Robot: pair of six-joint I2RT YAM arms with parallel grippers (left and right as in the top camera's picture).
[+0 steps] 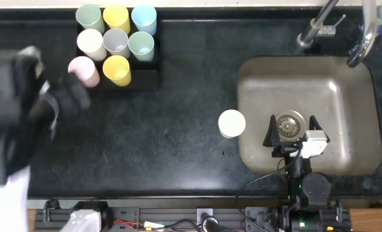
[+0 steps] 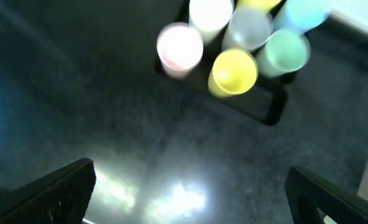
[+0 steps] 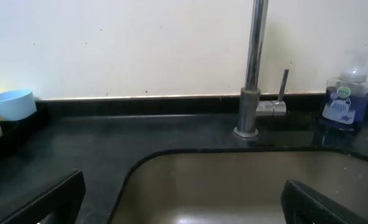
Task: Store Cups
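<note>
The storing is being judged as nearly done. Seven cups are being held in the tray (image 1: pixel 146 76) at the counter's (image 1: pixel 165 148) back left. A pink cup (image 1: pixel 83 71) is standing at the tray's near-left corner, and whether it is sitting inside the rim or just beside it cannot be told. One white cup (image 1: pixel 231 123) is not yet being stored: it is standing upright on the counter, just beside the sink's (image 1: pixel 339 90) left rim and well apart from the tray. The left gripper (image 2: pixel 190 193) is being held over bare counter near the pink cup, its fingers spread wide with nothing between them, and the cup is lying ahead of the fingers and apart from them. The right gripper (image 3: pixel 184 199) is being held over the sink, facing the faucet (image 3: pixel 255 68), fingers likewise spread wide and empty. In the top view the white cup is standing just to this gripper's left, across the rim and outside the fingers. The next move is being judged as the fetching of the white cup, most likely by the nearer right arm. The open fingers are needing to be brought across the rim and set around the cup's wall, closed gently, and the cup carried to the bare near-right spot in the tray.
</note>
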